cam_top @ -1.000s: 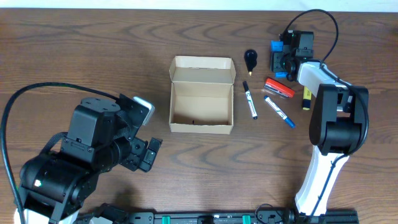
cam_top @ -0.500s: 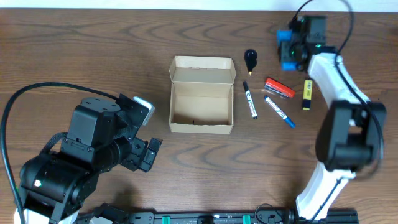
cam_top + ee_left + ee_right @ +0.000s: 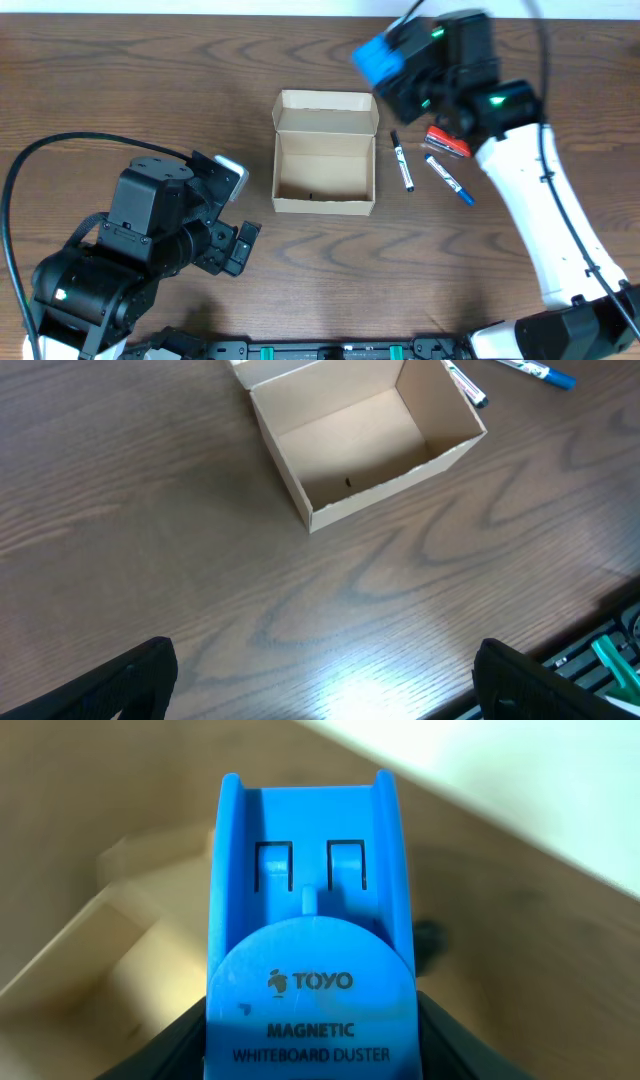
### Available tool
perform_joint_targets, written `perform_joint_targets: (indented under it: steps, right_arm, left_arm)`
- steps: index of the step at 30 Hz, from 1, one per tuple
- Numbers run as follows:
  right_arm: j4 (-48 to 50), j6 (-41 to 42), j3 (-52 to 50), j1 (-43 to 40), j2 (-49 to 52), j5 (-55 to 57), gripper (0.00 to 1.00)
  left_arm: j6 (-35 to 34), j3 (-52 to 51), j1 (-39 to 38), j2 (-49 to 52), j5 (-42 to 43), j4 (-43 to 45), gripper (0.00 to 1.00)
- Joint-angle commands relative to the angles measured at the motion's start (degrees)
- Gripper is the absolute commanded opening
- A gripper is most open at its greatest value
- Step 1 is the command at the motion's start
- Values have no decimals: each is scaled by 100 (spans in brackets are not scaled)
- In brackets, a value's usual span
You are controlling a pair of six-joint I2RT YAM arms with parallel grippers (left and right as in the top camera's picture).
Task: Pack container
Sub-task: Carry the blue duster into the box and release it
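Nearest, the left gripper (image 3: pixel 325 660) hangs over bare wooden worktop (image 3: pixel 150 80), its jaws spread wide. Beyond it sits the cardboard container (image 3: pixel 325 206), open, its flap lid folded back. Just right of the box lie a black-capped marker (image 3: pixel 401 162) and a blue-capped marker (image 3: pixel 448 180). A red item (image 3: pixel 448 142) is partly hidden under the right arm. Farthest, the right gripper (image 3: pixel 310 1055) pinches a blue whiteboard duster (image 3: pixel 380 58) above the box's far right corner.
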Motion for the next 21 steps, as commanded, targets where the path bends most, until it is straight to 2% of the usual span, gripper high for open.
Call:
perform_joint_targets:
  steps: [1, 12, 21]
  right_arm:
    - [-227, -914, -142, 391, 79, -697, 33]
    - [-267, -1779, -1005, 1436, 442, -879, 38]
    - [-55, -2190, -1187, 1537, 1099, -879, 40]
  left_arm:
    - [-22, 35, 20, -24, -26, 0, 95]
    - [-22, 35, 20, -24, -26, 0, 95]
    - [-22, 35, 20, -24, -26, 0, 95]
